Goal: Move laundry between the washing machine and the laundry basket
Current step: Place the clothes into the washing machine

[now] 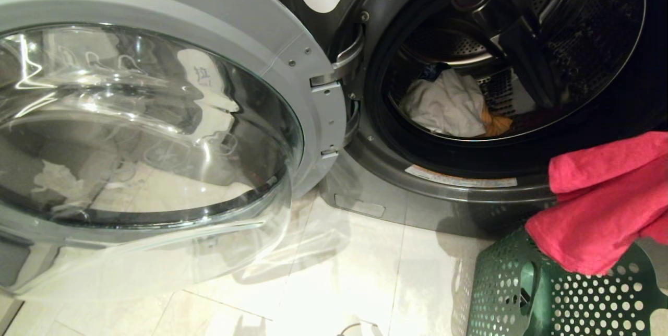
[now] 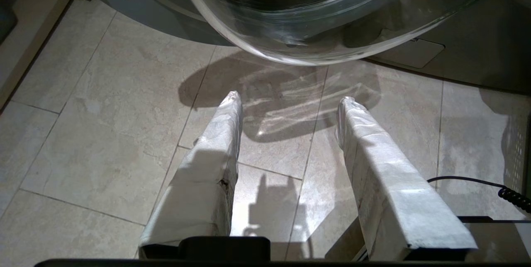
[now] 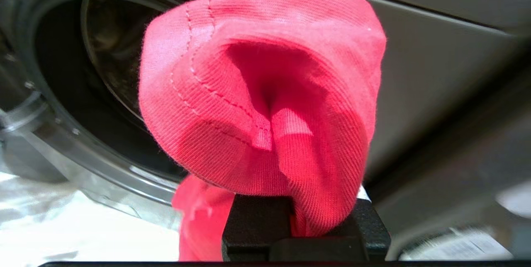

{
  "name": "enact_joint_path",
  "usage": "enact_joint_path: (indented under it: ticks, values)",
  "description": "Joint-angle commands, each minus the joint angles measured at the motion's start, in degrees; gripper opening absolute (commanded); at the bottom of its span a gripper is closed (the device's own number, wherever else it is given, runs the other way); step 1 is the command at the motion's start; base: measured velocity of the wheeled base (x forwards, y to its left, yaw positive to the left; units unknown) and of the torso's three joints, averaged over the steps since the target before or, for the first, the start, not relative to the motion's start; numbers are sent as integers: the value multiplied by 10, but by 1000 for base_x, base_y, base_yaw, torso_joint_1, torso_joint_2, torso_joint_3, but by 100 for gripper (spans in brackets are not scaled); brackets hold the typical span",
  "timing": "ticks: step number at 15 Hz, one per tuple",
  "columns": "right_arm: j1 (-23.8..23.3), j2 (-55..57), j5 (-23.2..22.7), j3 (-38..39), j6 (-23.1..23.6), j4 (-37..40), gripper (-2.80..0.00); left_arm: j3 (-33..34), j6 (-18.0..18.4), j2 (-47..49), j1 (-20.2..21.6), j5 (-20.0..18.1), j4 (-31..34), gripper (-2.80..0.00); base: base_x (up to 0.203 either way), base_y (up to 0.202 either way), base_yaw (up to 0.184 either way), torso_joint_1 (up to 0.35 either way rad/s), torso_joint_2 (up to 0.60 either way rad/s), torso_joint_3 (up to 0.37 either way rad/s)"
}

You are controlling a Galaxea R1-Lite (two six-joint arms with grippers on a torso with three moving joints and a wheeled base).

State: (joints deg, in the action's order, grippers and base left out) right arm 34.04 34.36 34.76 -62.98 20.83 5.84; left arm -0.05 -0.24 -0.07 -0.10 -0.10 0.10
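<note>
The washing machine (image 1: 365,190), labelled 2, stands with its glass door (image 1: 151,117) swung wide to the left. In its drum lie a white-grey garment (image 1: 449,104) and an orange-yellow one (image 1: 498,124). A red-pink garment (image 1: 605,200) hangs at the right, above the rim of the green laundry basket (image 1: 522,294). My right gripper (image 3: 269,142) is shut on this red-pink garment (image 3: 249,72), which drapes over its fingers and hides them, beside the drum opening (image 3: 83,72). My left gripper (image 2: 288,101) hangs open and empty over the floor, below the door glass (image 2: 311,18).
Pale floor tiles (image 1: 323,273) lie between the open door and the basket. A black coiled cable (image 2: 477,182) runs on the floor by the left arm. The door's hinge (image 1: 329,80) juts out at the drum's left edge.
</note>
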Motion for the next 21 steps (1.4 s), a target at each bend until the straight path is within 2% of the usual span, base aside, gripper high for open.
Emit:
enact_joint_path:
  ticks: [1,5,7,9,14,21]
  values:
    - [-12,-36,11,-3,3,15,-280,0,0,1,0,0,0,-280,0,0,0,0,0,0]
    - [-48,-53,27,-13,4,39,-280,0,0,1,0,0,0,-280,0,0,0,0,0,0]
    - [-76,-52,50,-14,0,53,-280,0,0,1,0,0,0,-280,0,0,0,0,0,0]
    - [-121,-43,47,-8,-9,54,-280,0,0,1,0,0,0,-280,0,0,0,0,0,0]
    - [-204,-16,40,124,-82,55,-280,0,0,1,0,0,0,-280,0,0,0,0,0,0]
    - [-385,58,62,262,-215,54,-280,0,0,1,0,0,0,-280,0,0,0,0,0,0]
